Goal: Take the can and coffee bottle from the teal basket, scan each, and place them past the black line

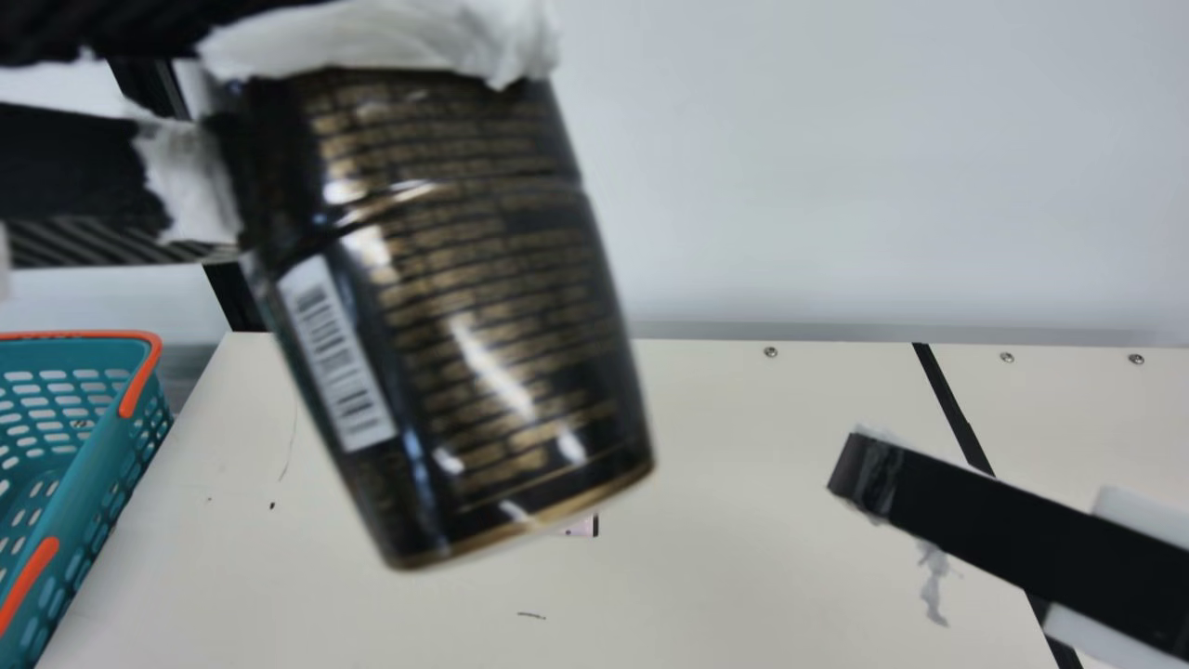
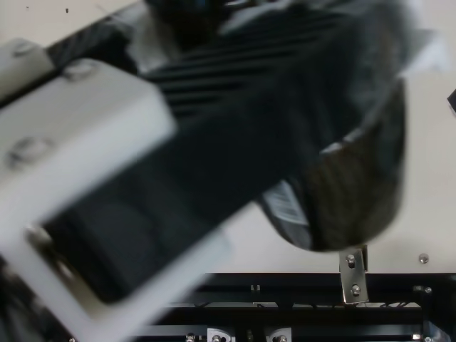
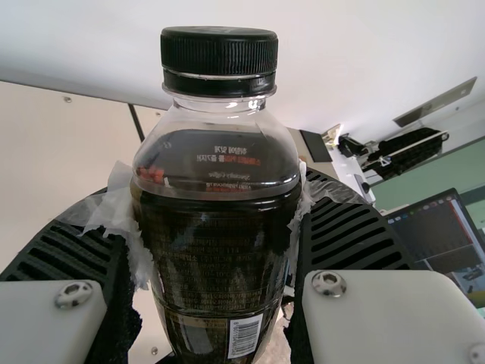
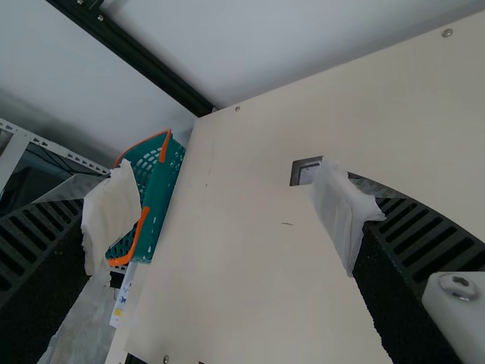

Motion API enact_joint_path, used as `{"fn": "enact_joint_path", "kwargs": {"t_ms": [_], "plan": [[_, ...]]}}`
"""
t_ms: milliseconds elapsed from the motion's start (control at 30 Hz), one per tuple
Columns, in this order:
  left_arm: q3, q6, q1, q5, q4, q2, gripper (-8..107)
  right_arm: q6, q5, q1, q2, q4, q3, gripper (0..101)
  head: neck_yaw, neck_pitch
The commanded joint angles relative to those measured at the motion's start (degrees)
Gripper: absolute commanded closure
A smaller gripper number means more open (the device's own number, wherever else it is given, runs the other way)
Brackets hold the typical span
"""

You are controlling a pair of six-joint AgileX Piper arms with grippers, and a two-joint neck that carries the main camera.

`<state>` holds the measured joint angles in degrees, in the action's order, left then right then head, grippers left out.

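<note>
Coffee bottle [image 1: 483,307], one, dark, black cap [image 3: 219,61]: aloft over the cream table [image 1: 743,557], tilted in the main view, barcode [image 1: 336,353] showing. Left gripper [image 1: 288,121], one: taped fingers clamped on the bottle's sides. Right gripper [image 1: 868,476], one: fingers spread well apart. Teal basket [image 1: 93,474], one: main view's left. Black line [image 1: 949,409], one: main view's right.

Open room separates bottle [image 1: 464,307] from right gripper [image 1: 868,476]
</note>
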<state>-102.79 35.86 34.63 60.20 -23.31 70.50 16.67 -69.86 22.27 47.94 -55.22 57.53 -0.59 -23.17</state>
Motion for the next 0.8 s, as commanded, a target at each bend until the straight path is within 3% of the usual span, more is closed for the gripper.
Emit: {"fn": "enact_joint_path", "kwargs": {"t_ms": [0,267,300,467,767], "plan": [[-0.8,4.1,4.1,-0.9,4.2,0.5,89,0.0,0.0,0.0,0.0,0.0,0.0,0,-0.1,-1.8],[-4.0,14.8,14.3,-3.1,18.1,3.5,89,0.0,0.0,0.0,0.0,0.0,0.0,0,-0.1,-1.8],[-3.6,11.9,11.9,-3.1,13.5,3.0,89,0.0,0.0,0.0,0.0,0.0,0.0,0,-0.1,-1.8],[-4.0,14.8,14.3,-3.4,18.1,3.5,89,0.0,0.0,0.0,0.0,0.0,0.0,0,-0.1,-1.8],[-4.0,14.8,14.3,-3.1,18.2,3.5,89,0.0,0.0,0.0,0.0,0.0,0.0,0,-0.1,-1.8]]}}
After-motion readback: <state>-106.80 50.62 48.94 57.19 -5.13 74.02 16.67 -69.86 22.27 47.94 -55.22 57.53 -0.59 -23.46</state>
